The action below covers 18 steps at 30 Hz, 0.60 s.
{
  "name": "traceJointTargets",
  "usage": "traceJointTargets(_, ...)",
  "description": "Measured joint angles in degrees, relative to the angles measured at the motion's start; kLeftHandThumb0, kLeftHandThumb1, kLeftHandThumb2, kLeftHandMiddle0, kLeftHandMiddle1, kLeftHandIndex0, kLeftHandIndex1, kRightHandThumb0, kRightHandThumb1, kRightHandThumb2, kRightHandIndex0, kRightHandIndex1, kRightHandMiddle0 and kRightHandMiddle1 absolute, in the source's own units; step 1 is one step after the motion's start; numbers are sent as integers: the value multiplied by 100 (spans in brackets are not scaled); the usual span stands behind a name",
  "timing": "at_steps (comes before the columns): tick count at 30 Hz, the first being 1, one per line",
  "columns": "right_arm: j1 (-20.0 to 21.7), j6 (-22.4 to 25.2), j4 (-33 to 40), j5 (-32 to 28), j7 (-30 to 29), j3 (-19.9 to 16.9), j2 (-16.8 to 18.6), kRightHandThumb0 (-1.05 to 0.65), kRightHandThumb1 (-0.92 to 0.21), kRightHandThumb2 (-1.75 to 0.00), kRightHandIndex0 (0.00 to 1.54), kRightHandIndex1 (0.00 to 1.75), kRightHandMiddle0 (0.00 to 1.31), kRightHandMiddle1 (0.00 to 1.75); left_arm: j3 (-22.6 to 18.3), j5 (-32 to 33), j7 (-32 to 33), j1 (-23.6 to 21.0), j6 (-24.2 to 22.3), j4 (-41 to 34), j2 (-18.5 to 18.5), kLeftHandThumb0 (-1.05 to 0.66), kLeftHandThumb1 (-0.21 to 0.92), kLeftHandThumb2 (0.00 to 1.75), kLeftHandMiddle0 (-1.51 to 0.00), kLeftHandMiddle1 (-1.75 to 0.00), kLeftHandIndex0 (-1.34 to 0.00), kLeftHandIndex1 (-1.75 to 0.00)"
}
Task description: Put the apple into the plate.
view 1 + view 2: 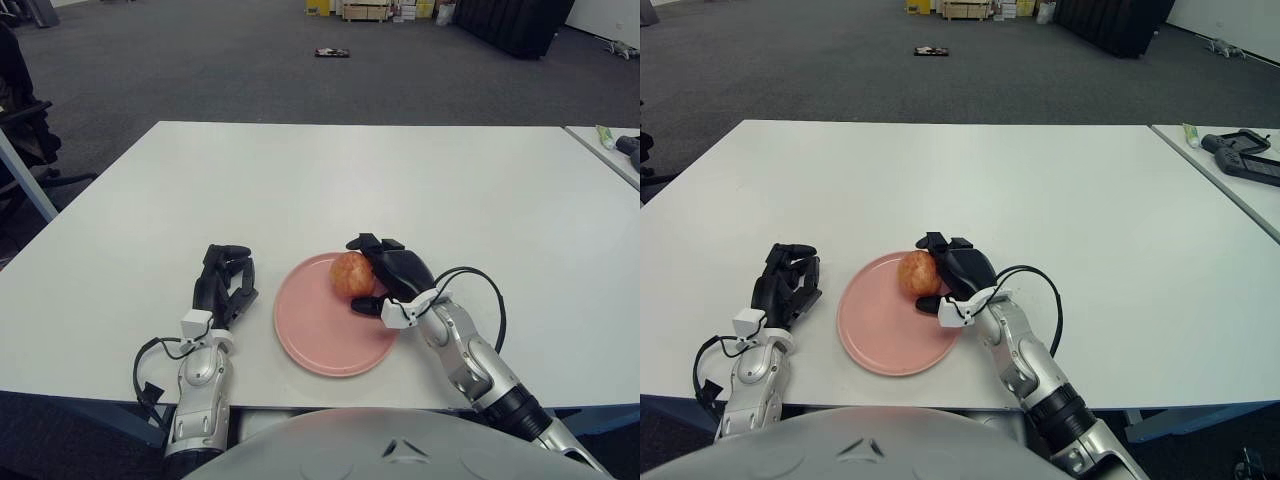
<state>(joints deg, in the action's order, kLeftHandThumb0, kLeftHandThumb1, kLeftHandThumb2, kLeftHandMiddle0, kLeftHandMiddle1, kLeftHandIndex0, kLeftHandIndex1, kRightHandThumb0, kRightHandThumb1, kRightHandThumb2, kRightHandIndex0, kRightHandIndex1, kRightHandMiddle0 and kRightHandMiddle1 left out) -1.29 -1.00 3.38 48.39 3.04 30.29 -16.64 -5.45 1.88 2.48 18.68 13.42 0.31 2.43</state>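
Both eyes sit up in the robot's head, looking forward and down across the white table [330, 180], close enough that its own chest fills the bottom edge. They share nearly everything: the pink plate [325, 335] at lower centre and grey floor along the top. The right eye stands slightly aside, so the plate [890, 335] shifts left and the neighbouring table [1230, 170] shows more at right.

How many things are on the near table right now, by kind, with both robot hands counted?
Apple: 1, on the plate, beside the right robot hand
Pink plate: 1
Robot hand: 2, the right robot hand opening beside the apple, the left robot hand idle, left of the plate
Total: 4
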Motion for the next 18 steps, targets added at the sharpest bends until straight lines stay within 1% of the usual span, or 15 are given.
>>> traceJointTargets(9,-34,-101,51,-66,29,-8,-50,-104,-76,-33,0,0,0,0,2,-10,0,-1,-55,-25,-3,-35,86,61,-51,-139,-23,-175)
traceJointTargets(18,-216,-444,156,-473,-7,-138,-79,-105,-78,-28,0,0,0,0,-1,-7,0,-5,4,5,-6,-35,86,61,-53,-139,-23,-175)
